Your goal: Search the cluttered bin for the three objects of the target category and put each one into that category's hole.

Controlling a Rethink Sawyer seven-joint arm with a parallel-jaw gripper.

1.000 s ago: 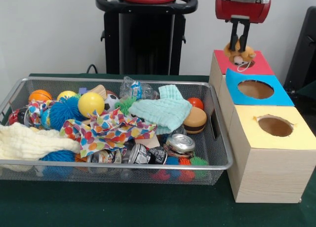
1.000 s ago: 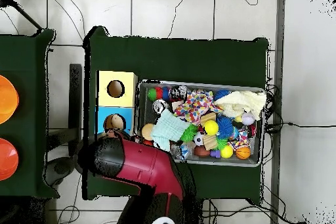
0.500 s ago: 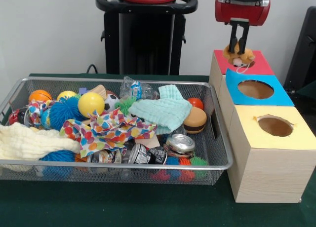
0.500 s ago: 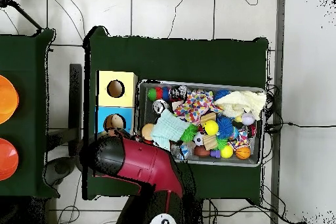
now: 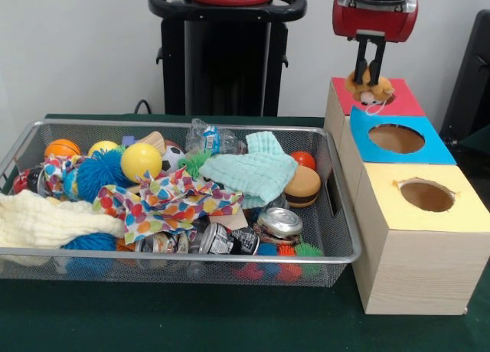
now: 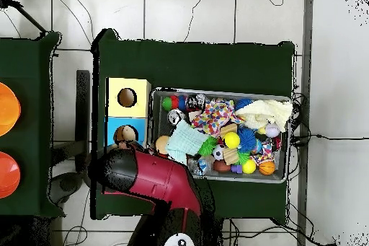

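- Above the red-topped box [image 5: 398,101], the gripper [image 5: 368,70] hangs with its jaws pinched on a small brown plush toy [image 5: 370,86].
- The plush toy sits at that box's hole.
- Beside the boxes, the wire bin [image 5: 338,214] holds balls, cloths and cans.

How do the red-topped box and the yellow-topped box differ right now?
The red-topped box has a small brown plush toy sitting over its hole, with the gripper right above it; the yellow-topped box has an open, unblocked hole. The red-topped one stands farthest from the front camera, the yellow-topped one nearest. The yellow hole's edge looks ragged; the red one's is hidden. Both are light wood boxes in one row beside the wire bin.
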